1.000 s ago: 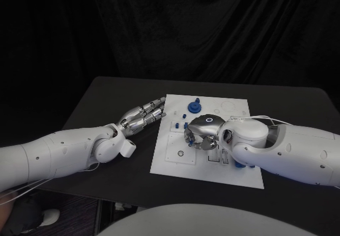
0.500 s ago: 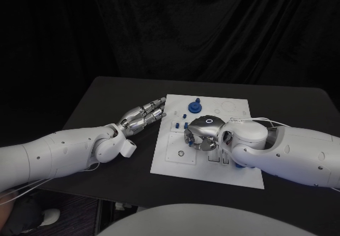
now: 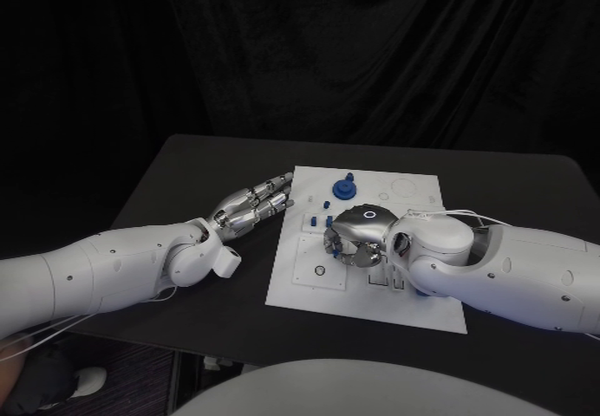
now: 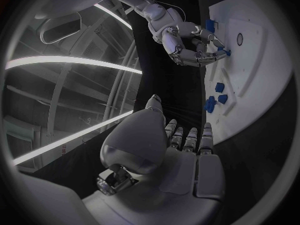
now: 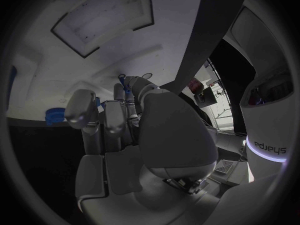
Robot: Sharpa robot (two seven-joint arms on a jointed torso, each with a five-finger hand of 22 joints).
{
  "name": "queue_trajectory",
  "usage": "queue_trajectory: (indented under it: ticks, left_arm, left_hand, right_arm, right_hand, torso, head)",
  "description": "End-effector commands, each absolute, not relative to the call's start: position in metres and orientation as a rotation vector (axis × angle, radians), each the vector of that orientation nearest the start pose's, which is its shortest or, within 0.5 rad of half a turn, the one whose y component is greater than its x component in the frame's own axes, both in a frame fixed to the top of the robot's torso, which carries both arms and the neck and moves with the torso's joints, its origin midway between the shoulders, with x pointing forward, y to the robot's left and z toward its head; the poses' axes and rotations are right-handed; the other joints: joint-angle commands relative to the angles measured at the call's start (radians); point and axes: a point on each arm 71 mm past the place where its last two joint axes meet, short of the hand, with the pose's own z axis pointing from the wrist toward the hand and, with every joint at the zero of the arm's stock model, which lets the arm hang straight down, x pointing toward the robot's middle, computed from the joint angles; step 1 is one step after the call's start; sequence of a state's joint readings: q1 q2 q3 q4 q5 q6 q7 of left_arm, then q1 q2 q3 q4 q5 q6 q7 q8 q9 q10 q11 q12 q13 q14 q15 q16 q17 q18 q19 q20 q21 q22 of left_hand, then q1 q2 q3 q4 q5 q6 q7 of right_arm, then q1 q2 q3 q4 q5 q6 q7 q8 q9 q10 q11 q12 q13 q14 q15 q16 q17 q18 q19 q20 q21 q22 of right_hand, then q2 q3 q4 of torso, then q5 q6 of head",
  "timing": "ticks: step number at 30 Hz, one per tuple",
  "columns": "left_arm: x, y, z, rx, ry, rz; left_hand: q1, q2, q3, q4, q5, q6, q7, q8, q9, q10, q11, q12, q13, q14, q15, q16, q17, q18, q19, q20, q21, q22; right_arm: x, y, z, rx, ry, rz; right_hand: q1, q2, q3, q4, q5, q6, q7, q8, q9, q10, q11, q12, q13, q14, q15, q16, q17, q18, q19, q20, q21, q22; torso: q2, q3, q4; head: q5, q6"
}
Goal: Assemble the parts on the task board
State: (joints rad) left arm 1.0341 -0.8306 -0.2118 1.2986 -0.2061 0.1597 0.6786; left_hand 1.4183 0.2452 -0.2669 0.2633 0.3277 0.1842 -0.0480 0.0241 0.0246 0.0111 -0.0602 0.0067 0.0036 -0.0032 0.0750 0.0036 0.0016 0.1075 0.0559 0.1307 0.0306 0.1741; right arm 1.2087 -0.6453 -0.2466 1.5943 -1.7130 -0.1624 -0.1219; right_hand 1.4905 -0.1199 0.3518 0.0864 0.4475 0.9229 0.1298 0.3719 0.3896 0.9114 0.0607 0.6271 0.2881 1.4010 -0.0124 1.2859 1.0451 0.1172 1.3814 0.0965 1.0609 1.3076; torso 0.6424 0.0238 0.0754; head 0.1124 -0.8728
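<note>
— Head view: the flat white task board (image 3: 413, 305) sits mid black table (image 3: 163, 173), small blue parts (image 3: 342, 186) at its far end
— Right silver hand (image 3: 354, 238) curls over one small blue piece (image 5: 127, 92), apparently pinching it; left silver hand (image 3: 254, 204) flat, fingers loosely apart, empty, beside the board

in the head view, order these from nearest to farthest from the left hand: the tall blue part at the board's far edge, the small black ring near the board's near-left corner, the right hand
From the left hand:
1. Tall blue part, at the far edge of the task board, just beyond the fingertips.
2. Right hand, over the board's middle, and small black ring, near-left on the board: too close to call.
</note>
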Motion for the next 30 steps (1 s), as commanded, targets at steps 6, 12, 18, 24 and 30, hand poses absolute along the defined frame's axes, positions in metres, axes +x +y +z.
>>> queue_trajectory:
  ticks: [6, 12, 18, 24, 30]
  left_arm:
    - [0.4413, 0.2474, -0.3046, -0.905, 1.633, -1.835]
    - [0.4411, 0.2477, -0.3053, -0.907, 1.637, -1.832]
    - [0.441, 0.2474, -0.3058, -0.909, 1.643, -1.832]
    - [0.4409, 0.247, -0.3063, -0.911, 1.646, -1.832]
    - [0.4408, 0.2466, -0.3069, -0.912, 1.649, -1.832]
  left_hand:
    - [0.01, 0.004, 0.009, -0.002, 0.009, -0.006, 0.004, 0.0, 0.0, -0.003, 0.005, -0.004, -0.001, 0.003, 0.006, -0.004, -0.002, 0.019, -0.002, 0.007, -0.001, -0.002]
    - [0.011, 0.004, 0.01, -0.003, 0.011, -0.005, 0.007, 0.001, 0.001, -0.003, 0.005, -0.004, -0.001, 0.003, 0.007, -0.004, -0.002, 0.019, -0.002, 0.007, -0.001, -0.002]
    - [0.012, 0.004, 0.011, -0.004, 0.012, -0.003, 0.008, 0.001, 0.001, -0.003, 0.004, -0.004, -0.001, 0.003, 0.007, -0.004, -0.002, 0.019, -0.002, 0.007, -0.001, -0.002]
    - [0.013, 0.004, 0.012, -0.005, 0.014, -0.001, 0.011, 0.001, 0.001, -0.004, 0.004, -0.005, -0.001, 0.003, 0.007, -0.004, -0.002, 0.019, -0.002, 0.008, -0.001, -0.003]
    - [0.013, 0.004, 0.012, -0.005, 0.014, -0.001, 0.011, 0.001, 0.001, -0.004, 0.004, -0.005, -0.001, 0.003, 0.007, -0.004, -0.002, 0.019, -0.002, 0.008, -0.001, -0.003]
  right_arm:
    - [0.4141, -0.0829, -0.2499, -0.707, 1.799, 0.726]
    - [0.4156, -0.0848, -0.251, -0.703, 1.808, 0.713]
    - [0.4169, -0.0863, -0.2521, -0.703, 1.819, 0.7]
    - [0.4177, -0.0875, -0.2524, -0.699, 1.819, 0.696]
    - [0.4183, -0.0882, -0.2532, -0.699, 1.823, 0.692]
  right_hand:
    - [-0.007, -0.002, 0.002, -0.009, -0.001, 0.001, -0.002, 0.005, 0.001, 0.006, 0.001, -0.011, -0.004, -0.005, -0.002, -0.005, -0.004, -0.013, -0.004, -0.006, -0.006, 0.126]
    - [-0.008, -0.002, 0.003, -0.01, 0.0, 0.0, -0.002, 0.005, 0.004, 0.004, 0.002, -0.016, -0.006, -0.007, -0.001, -0.006, -0.007, -0.013, -0.005, -0.006, -0.008, 0.125]
    - [-0.007, -0.001, 0.004, -0.012, 0.001, -0.002, -0.001, 0.006, 0.007, 0.001, 0.004, -0.024, -0.01, -0.009, 0.0, -0.009, -0.011, -0.012, -0.007, -0.005, -0.014, 0.124]
    - [-0.006, -0.001, 0.004, -0.013, 0.001, -0.002, -0.001, 0.006, 0.007, 0.001, 0.004, -0.026, -0.01, -0.009, 0.001, -0.009, -0.01, -0.012, -0.007, -0.005, -0.014, 0.124]
    - [-0.006, -0.001, 0.004, -0.013, 0.001, -0.002, -0.001, 0.006, 0.007, 0.001, 0.004, -0.026, -0.01, -0.009, 0.001, -0.009, -0.01, -0.012, -0.007, -0.005, -0.014, 0.124]
  torso:
    - [0.0, -0.0005, 0.0]
    - [0.0, -0.0003, 0.0003]
    - [0.0, -0.0004, 0.0007]
    - [0.0, 0.0, 0.001]
    - [0.0, 0.0002, 0.001]
  head:
    - [0.001, 0.0]
    - [0.001, 0.0]
    - [0.001, 0.0]
    - [0.001, 0.0]
    - [0.002, 0.0]
